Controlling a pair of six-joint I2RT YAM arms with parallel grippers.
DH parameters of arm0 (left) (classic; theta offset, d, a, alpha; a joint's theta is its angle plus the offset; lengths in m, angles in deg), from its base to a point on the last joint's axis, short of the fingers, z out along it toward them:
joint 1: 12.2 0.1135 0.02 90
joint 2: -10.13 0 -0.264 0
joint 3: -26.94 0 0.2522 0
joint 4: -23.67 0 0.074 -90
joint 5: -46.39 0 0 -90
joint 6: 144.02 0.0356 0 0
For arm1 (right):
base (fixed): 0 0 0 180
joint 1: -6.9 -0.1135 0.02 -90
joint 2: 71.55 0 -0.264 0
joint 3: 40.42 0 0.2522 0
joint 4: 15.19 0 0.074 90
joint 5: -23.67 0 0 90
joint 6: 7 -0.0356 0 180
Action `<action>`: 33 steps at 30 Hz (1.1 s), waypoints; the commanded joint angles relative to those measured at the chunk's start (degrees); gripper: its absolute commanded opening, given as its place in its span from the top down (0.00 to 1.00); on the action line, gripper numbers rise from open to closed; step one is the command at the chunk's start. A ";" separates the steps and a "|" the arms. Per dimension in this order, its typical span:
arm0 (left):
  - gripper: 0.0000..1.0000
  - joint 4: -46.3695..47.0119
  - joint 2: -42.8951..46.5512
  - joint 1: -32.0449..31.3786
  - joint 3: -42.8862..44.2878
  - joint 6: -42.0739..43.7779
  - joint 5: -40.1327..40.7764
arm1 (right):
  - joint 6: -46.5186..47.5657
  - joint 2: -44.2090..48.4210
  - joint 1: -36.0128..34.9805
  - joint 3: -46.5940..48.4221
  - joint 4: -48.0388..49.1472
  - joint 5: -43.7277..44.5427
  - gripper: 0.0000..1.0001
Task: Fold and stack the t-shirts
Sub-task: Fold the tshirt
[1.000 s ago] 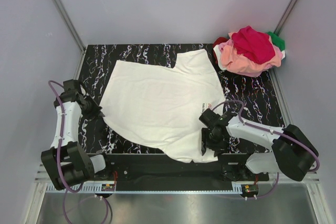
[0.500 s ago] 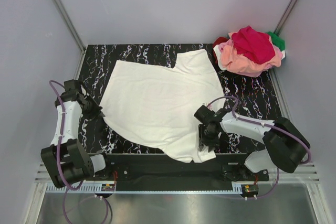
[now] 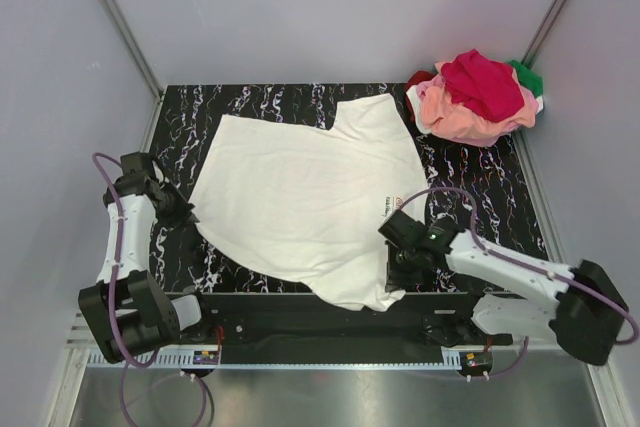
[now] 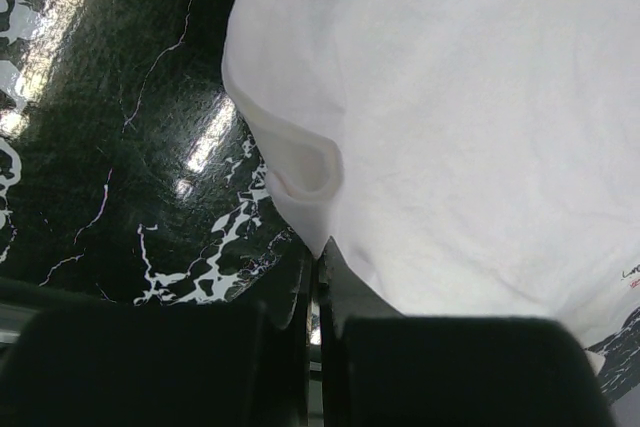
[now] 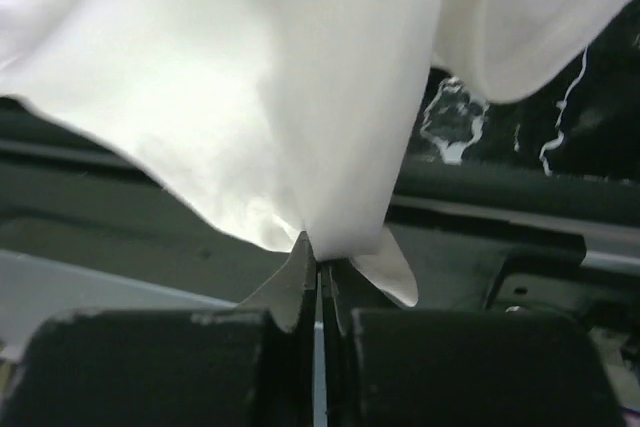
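A white t-shirt (image 3: 300,187) lies spread, back up, on the black marbled table (image 3: 475,192). My left gripper (image 3: 188,215) is at the shirt's left edge. In the left wrist view its jaws (image 4: 320,257) are shut on a folded tip of the white cloth (image 4: 480,97). My right gripper (image 3: 398,272) is at the shirt's near right corner by the table's front edge. It is shut (image 5: 320,265) on a bunched piece of the white cloth (image 5: 250,77), which hangs lifted above the rail. A small red label (image 3: 397,200) shows near that corner.
A heap of other t-shirts (image 3: 478,92), pink, magenta, dark red and green, sits at the back right corner of the table. A black front rail (image 3: 300,312) runs between the arm bases. Grey walls enclose the table on three sides.
The right gripper has closed on the shirt's near right corner, and its arm has swung out to the right. The left arm has not moved.
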 commanded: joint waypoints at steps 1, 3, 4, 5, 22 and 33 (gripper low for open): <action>1.00 -0.55 1.89 0.20 1.03 0.59 -0.71 | -5.52 9.74 -0.89 4.57 -8.70 -1.66 1.00; 1.00 -0.72 2.15 0.20 1.64 0.50 -0.36 | -6.05 12.91 -0.80 7.81 -12.03 -1.48 1.00; 1.00 -0.72 1.89 0.20 2.00 0.50 -0.27 | -6.58 13.36 -0.80 9.05 -12.75 -0.87 1.00; 1.00 -0.98 1.71 0.20 2.52 0.50 -0.18 | -6.76 13.97 -0.80 10.11 -13.02 -0.61 1.00; 1.00 -0.64 -15.24 0.20 18.52 0.32 -2.29 | 11.52 -4.03 19.50 32.00 -9.42 0.72 1.00; 1.00 -0.46 -25.79 -3.49 25.81 0.41 -1.42 | 15.56 -10.54 26.44 35.43 -7.57 -0.08 1.00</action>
